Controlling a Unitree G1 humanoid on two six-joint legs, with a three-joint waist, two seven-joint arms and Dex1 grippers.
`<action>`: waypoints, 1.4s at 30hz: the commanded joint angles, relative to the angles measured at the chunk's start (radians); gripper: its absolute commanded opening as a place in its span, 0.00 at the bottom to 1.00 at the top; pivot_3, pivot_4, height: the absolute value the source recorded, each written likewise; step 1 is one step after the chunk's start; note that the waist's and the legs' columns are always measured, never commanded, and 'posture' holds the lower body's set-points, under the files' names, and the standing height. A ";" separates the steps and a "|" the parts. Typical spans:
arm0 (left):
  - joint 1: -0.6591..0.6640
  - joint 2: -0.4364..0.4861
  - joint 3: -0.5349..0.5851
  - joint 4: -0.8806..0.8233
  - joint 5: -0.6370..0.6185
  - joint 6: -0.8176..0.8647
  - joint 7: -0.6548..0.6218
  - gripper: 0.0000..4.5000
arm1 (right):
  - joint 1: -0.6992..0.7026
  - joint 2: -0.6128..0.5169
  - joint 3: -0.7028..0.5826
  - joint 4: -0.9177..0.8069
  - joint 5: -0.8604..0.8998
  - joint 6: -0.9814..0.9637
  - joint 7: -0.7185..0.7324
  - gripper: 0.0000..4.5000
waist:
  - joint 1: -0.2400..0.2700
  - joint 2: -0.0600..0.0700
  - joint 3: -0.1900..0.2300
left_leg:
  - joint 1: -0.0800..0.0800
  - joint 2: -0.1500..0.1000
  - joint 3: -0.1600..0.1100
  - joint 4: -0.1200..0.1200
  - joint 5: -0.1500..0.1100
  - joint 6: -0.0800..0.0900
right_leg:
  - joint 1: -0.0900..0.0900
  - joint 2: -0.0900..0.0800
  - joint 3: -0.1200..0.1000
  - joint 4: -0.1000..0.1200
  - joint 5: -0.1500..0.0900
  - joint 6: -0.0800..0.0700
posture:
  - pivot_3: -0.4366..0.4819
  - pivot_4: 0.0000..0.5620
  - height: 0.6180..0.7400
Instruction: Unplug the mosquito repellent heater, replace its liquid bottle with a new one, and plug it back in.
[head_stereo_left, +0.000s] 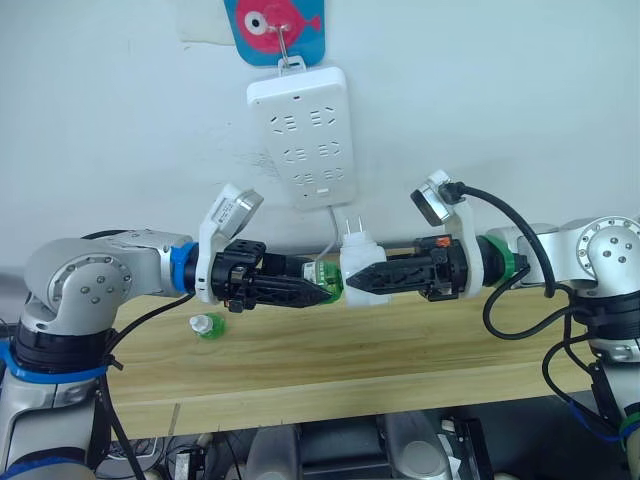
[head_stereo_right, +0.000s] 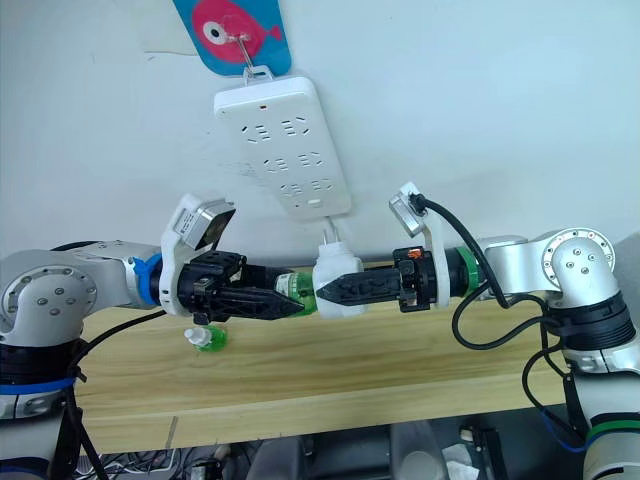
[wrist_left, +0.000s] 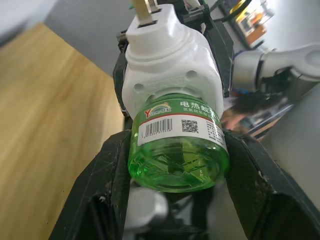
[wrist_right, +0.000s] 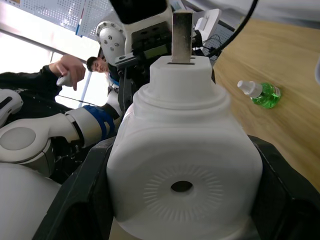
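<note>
- Green bottle (wrist_left: 176, 150), glossy see-through plastic with a barcode label, sits pinched between the left jaws (head_stereo_left: 305, 292); its neck is still seated in the heater's base.
- Heater (head_stereo_left: 357, 268), smooth rounded white plastic, is clamped by the right jaws (head_stereo_left: 372, 279); prongs point up, round vent hole faces the right wrist camera.
- Heater is unplugged, held in the air over the worktop (head_stereo_left: 400, 340), just below the white power strip (head_stereo_left: 300, 135) hanging on the far wall.
- Key relation: bottle and heater share one axis running left-right, bottle on the left end, heater on the right. Both arms are already on their part, so the bottle likely needs twisting off along that axis.
- Spare bottle (head_stereo_left: 208, 325), green with white cap, stands upright on the light wood worktop, left of and below the left jaws; left arm is nearer.
</note>
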 joint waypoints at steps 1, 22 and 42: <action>-0.018 0.040 0.015 0.030 -0.033 0.089 0.021 0.52 | 0.000 -0.014 -0.017 -0.042 0.038 -0.005 0.035 0.67 | 0.000 0.000 0.000 | 0.000 0.000 0.000 0.000 0.000 0.000 | 0.000 0.000 0.000 0.000 0.000 0.000 | 0.23 0.57 1.00; -0.083 0.009 0.008 0.153 -0.093 0.240 0.162 0.71 | 0.001 -0.010 -0.007 -0.048 0.038 -0.026 0.037 0.67 | -0.014 0.000 0.000 | 0.001 0.000 0.000 0.003 0.000 0.000 | -0.001 0.000 0.001 0.003 0.000 0.000 | 0.23 0.61 1.00; 0.138 0.054 0.083 -0.139 0.353 -0.571 -0.173 0.99 | 0.052 0.007 -0.072 -0.027 0.038 -0.052 -0.015 0.67 | -0.010 0.000 0.000 | 0.001 0.001 0.002 0.001 0.000 0.000 | -0.001 0.000 0.001 -0.002 0.000 0.000 | 0.26 0.52 1.00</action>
